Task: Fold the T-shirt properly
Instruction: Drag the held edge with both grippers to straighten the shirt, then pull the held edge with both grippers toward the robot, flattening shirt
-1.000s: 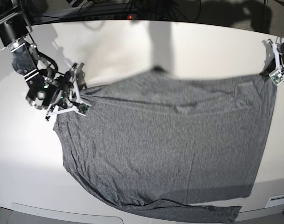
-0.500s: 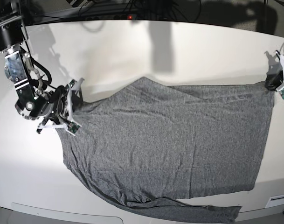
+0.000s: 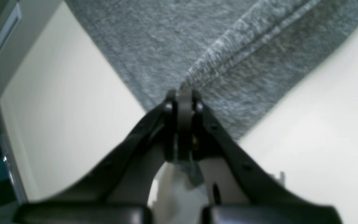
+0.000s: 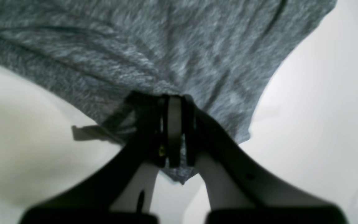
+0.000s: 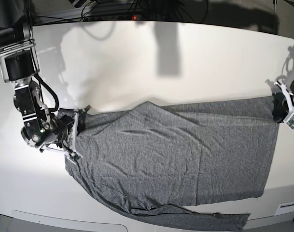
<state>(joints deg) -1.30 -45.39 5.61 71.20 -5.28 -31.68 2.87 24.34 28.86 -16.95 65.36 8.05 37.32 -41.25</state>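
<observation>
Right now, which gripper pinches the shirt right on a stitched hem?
The left gripper: a stitched hem of the T-shirt runs straight into it. The right gripper shows only plain knit.

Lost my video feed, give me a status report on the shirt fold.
Left gripper and right gripper both shut on T-shirt corners. Shirt spread on table, unfolded. Nothing in the way.

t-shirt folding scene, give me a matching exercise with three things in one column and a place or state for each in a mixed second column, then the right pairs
Things:
1. T-shirt
2. left gripper
3. right gripper

Places or states:
A. shut on a shirt corner at the base view's left side
B. spread across the white table, grey and wrinkled
C. shut on a shirt corner at the base view's right edge

Pairs: 1-B, 2-C, 3-A
</observation>
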